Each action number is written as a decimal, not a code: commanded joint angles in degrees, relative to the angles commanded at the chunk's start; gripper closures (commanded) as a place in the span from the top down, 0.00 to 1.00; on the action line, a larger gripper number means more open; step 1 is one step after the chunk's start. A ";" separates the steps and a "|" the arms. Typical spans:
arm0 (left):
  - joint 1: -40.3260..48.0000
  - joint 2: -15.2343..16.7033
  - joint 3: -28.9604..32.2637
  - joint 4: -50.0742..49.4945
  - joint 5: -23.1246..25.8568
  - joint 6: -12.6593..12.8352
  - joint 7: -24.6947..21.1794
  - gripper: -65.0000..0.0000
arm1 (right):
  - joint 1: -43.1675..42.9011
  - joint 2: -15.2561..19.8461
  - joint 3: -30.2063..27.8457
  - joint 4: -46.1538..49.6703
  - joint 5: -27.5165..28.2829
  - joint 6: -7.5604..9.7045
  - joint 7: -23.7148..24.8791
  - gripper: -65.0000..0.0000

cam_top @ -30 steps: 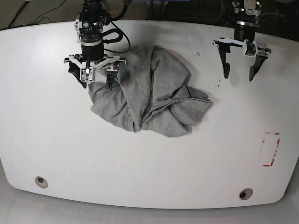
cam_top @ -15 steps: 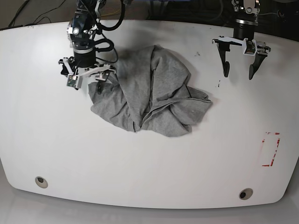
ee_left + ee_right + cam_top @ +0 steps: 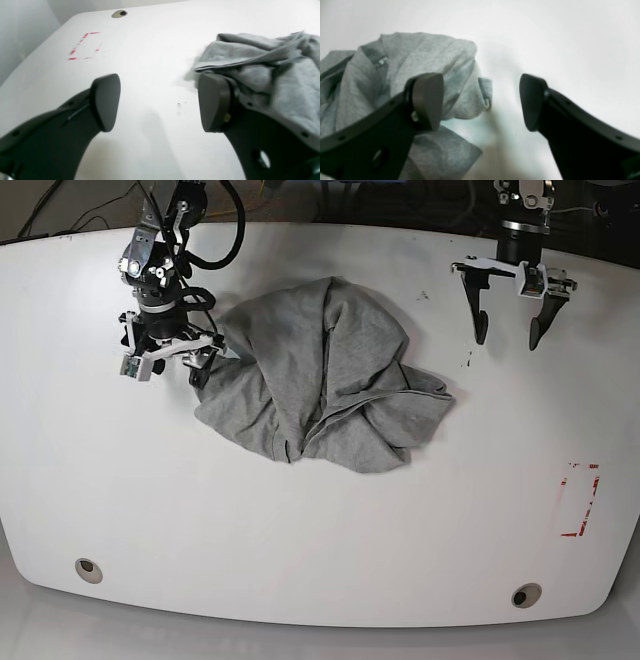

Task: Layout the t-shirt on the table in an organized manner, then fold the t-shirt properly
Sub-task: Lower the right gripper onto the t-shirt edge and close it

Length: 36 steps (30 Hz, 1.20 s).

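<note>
The heather-grey t-shirt [image 3: 325, 385] lies crumpled in a heap on the white table [image 3: 320, 530], behind its middle. My right gripper [image 3: 165, 370] hangs open at the heap's left edge. In the right wrist view, the right gripper [image 3: 480, 102] has a folded hem of the t-shirt [image 3: 420, 57] lying between and below its fingers, with no grip on it. My left gripper [image 3: 507, 340] stands open over bare table at the back right, apart from the cloth. In the left wrist view, the left gripper [image 3: 157, 102] holds nothing and the t-shirt [image 3: 262, 65] lies off to its right.
A red dashed rectangle mark [image 3: 580, 500] sits near the right edge, also seen as the mark [image 3: 83, 46] in the left wrist view. Two round grey grommets [image 3: 88, 569] [image 3: 526, 594] sit near the front edge. Cables and dark floor lie behind the table.
My right gripper has swung left and slightly forward, turning as it went, from over the heap's upper left to its left edge. The left gripper has barely moved. The shirt lies as before.
</note>
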 joint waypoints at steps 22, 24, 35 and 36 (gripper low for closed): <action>0.00 -0.18 0.00 0.00 0.00 0.00 0.00 0.69 | 3.43 1.14 -0.44 -7.03 2.55 0.88 0.09 0.54; 0.00 -0.18 0.00 0.00 0.00 0.00 0.00 0.69 | 4.13 1.14 -0.44 -7.91 2.55 2.55 0.00 0.41; -0.26 -0.18 0.00 0.00 0.00 0.00 0.00 0.69 | 5.45 1.14 -0.35 -9.58 2.46 3.08 -3.60 0.00; -0.35 -0.18 0.00 0.00 0.00 0.00 0.00 0.69 | 5.45 1.14 -0.35 -9.49 2.46 3.16 -3.96 0.00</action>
